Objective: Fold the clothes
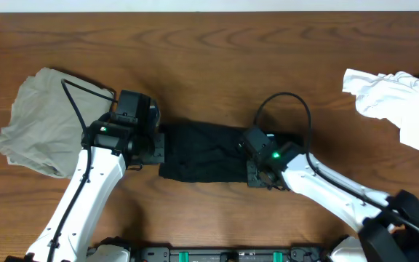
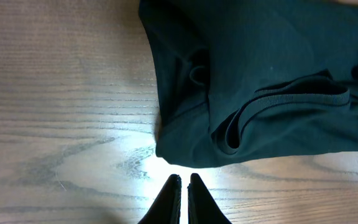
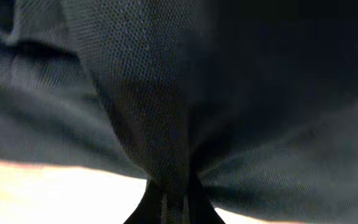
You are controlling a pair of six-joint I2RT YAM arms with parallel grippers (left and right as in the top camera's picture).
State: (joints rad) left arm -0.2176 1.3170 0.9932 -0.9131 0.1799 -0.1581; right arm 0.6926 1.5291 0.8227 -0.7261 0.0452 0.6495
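Note:
A black garment [image 1: 202, 151] lies folded into a strip at the table's middle, one of the clothes. My right gripper [image 3: 176, 190] sits at its right end, shut on a pinch of the black fabric [image 3: 166, 112], which fills the right wrist view. My left gripper [image 2: 183, 180] is shut with nothing in it, its tips just off the garment's edge [image 2: 185, 158] over bare wood. In the overhead view the left gripper [image 1: 158, 145] is at the strip's left end. A grey-beige garment [image 1: 38, 120] lies crumpled at the left. A white garment [image 1: 402, 105] lies at the right.
The table [image 1: 217, 58] is brown wood. Black cables loop over both arms, one across the grey-beige garment and one above the right wrist [image 1: 286, 102]. The arm bases stand at the front edge.

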